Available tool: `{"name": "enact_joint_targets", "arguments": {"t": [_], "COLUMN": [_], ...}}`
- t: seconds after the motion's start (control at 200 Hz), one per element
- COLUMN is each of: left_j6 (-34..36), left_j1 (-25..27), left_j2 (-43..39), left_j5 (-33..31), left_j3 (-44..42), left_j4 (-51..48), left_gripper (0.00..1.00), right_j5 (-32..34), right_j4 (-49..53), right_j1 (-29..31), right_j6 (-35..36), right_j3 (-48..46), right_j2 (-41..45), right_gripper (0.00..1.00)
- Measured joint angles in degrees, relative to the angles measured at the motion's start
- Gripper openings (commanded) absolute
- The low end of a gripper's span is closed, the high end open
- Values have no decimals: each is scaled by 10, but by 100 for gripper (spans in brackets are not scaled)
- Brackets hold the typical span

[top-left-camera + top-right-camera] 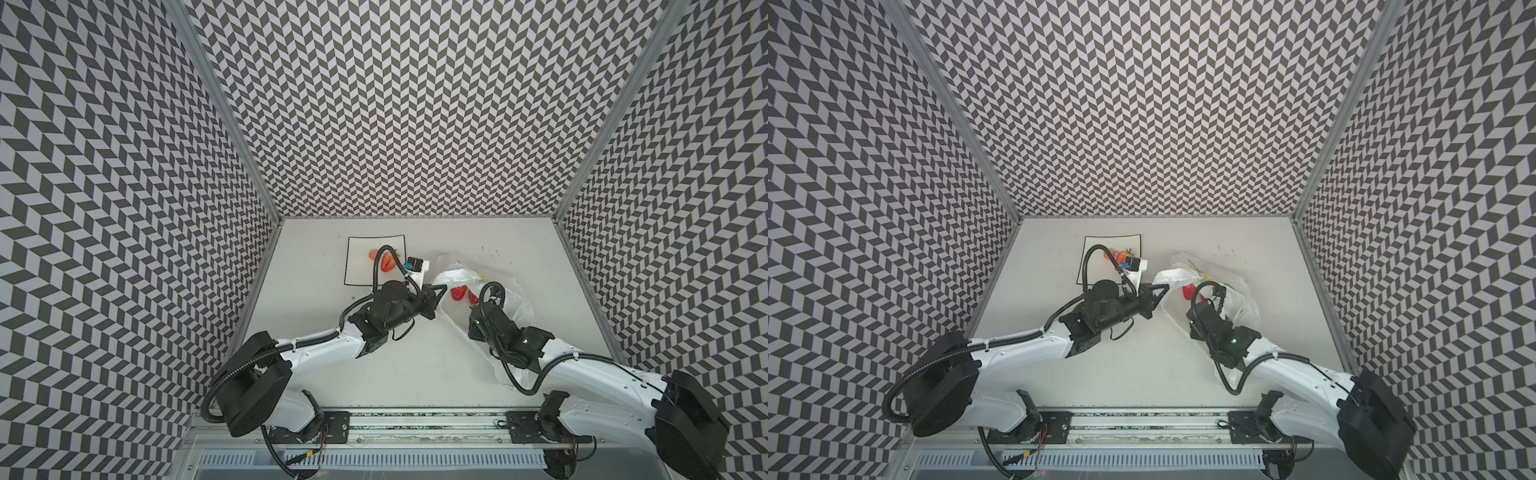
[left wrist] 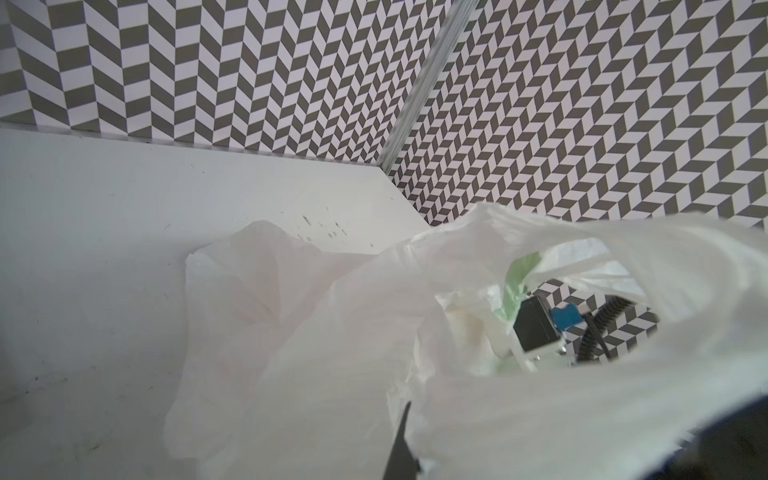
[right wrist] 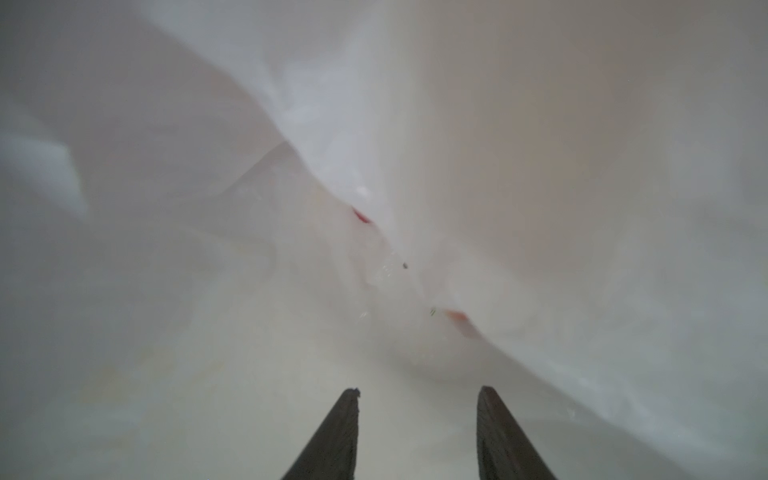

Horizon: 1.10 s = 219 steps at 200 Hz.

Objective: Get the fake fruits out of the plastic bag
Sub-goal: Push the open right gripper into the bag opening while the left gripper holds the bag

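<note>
Left end effector [image 1: 441, 287] tight on plastic bag [image 1: 454, 276] rim; right end effector [image 3: 417, 395] apart inside, strawberries [image 1: 458, 293] perhaps ahead

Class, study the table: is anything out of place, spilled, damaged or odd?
Nothing is spilled or broken. The plastic bag lies crumpled, its rim pinched up by the left gripper, the open right gripper inside it. Small dark specks mark the table behind it.
</note>
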State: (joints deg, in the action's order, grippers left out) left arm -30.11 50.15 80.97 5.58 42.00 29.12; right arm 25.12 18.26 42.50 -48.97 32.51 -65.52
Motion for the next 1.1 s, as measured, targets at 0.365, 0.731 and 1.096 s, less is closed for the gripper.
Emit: {"name": "enact_joint_targets", "arguments": {"t": [0.365, 0.731, 1.096], "left_j6": [31, 41, 50], "left_j1": [31, 31, 31], "left_j2": [-1, -1, -1], "left_j5": [1, 3, 3], "left_j3": [-8, -8, -8], "left_j4": [-23, -23, -23], "left_gripper": [0, 0, 0], "right_j5": [1, 26, 47], "right_j4": [-36, -5, 6], "right_j1": [-72, -114, -142], "right_j6": [-98, -135, -130], "right_j3": [27, 112, 153], "right_j2": [-103, -206, -287], "right_gripper": [77, 75, 78]}}
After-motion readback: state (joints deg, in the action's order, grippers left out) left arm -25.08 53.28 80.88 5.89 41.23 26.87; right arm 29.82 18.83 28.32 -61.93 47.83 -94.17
